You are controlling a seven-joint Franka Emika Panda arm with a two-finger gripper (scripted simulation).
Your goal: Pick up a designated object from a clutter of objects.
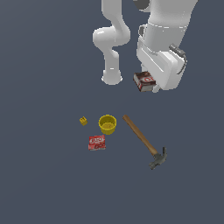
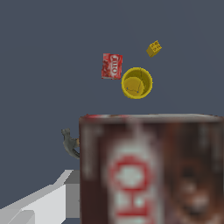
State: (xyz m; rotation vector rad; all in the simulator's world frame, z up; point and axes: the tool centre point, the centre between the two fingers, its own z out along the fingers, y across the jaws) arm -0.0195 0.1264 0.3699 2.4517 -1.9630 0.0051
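Dark-brown flat box point(image 1: 145, 81) is seen raised off the surface point(image 1: 43, 175), tucked under the white wrist housing with the tool point(image 1: 151, 85) at it. In the wrist view the same box point(image 2: 151, 170) fills the near field, blurred, red-and-white label facing the camera. Tool fingers are partly hidden by housing and box; grip is read as closed on the box, since nothing else is supporting it.

Rest of the clutter is left lying on the surface, below the tool and well apart from it:
- yellow cup point(image 1: 107, 124), upright, open end up; also seen at point(image 2: 137, 82)
- red flat box point(image 1: 96, 142) lying flat, near the cup, on the side away from the tool; point(image 2: 112, 66)
- small yellow cube point(image 1: 83, 120) near the cup, apart from it; point(image 2: 153, 48)
- hammer point(image 1: 144, 141) lying flat, wooden handle pointing roughly toward the tool, metal head at the far end; only the head is visible in the wrist view point(image 2: 69, 142), beside the held box's edge.

No contact is seen among the lying items.
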